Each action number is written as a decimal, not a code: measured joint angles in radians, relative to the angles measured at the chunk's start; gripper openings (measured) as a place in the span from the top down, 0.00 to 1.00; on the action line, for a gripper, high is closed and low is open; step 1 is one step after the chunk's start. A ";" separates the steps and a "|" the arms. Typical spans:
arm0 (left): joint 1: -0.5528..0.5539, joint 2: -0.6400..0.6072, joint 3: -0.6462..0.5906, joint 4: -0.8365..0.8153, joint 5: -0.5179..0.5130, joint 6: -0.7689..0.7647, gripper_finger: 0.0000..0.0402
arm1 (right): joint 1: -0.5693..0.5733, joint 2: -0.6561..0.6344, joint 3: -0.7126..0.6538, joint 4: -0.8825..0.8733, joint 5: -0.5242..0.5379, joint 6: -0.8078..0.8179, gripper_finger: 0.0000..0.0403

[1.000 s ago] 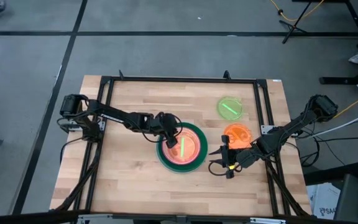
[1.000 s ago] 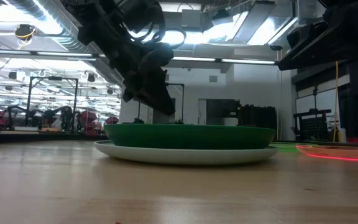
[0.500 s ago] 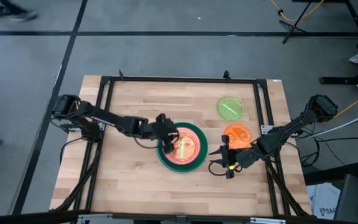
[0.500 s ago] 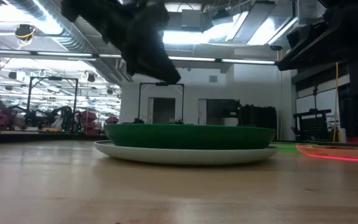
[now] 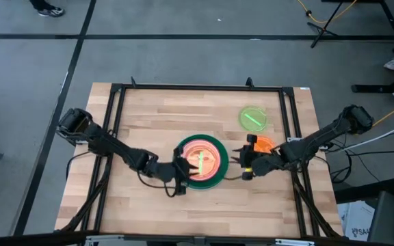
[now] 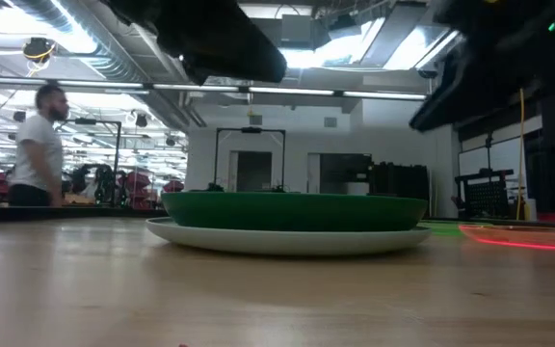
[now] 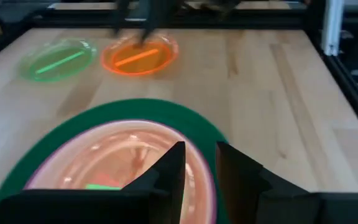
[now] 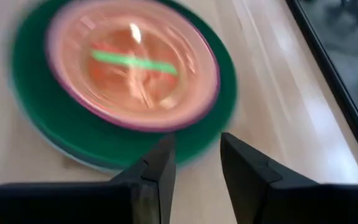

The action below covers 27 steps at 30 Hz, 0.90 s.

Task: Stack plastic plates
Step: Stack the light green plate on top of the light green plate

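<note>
Stack, mid-worktop toward the near edge: a large dark green round plastic plate (image 5: pixel 214 176) over a pale one, magenta-rimmed and pinkish plates nested inside, a thin lime green strip on top. Outstanding, toward the far right corner: a small lime green translucent plate (image 5: pixel 252 117) and, nearer, a small orange translucent plate (image 5: pixel 264 145), both unstacked. The left gripper (image 5: pixel 179 179) stood at the stack's near-left rim, the right gripper (image 5: pixel 244 164) between stack and orange plate, each with fingers parted and empty.
</note>
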State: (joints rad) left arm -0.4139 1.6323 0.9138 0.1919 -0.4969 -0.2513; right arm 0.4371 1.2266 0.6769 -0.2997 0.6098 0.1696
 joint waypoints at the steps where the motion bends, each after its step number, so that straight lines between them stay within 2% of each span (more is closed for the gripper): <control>1: -0.009 0.012 0.000 0.017 0.000 0.008 0.79 | -0.020 0.000 0.000 -0.032 0.000 0.013 0.71; 4: -0.023 0.051 0.000 0.077 0.000 0.030 0.79 | -0.088 0.000 0.000 -0.124 0.000 0.060 0.71; 10: -0.010 0.084 0.000 0.093 0.000 0.052 0.79 | -0.213 0.000 0.000 -0.226 -0.026 0.100 0.71; 14: 0.004 0.084 0.000 0.093 -0.001 0.047 0.79 | -0.279 0.001 -0.012 -0.219 -0.086 0.100 0.71; 23: 0.004 0.084 0.000 0.093 0.000 0.045 0.79 | -0.423 0.002 -0.065 -0.186 -0.100 0.099 0.71; 27: 0.004 0.084 0.000 0.093 0.000 0.045 0.79 | -0.483 0.002 -0.081 -0.141 -0.149 0.094 0.71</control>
State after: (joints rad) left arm -0.4099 1.7168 0.9138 0.2848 -0.4973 -0.2066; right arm -0.0457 1.2282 0.5956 -0.4409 0.4604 0.2637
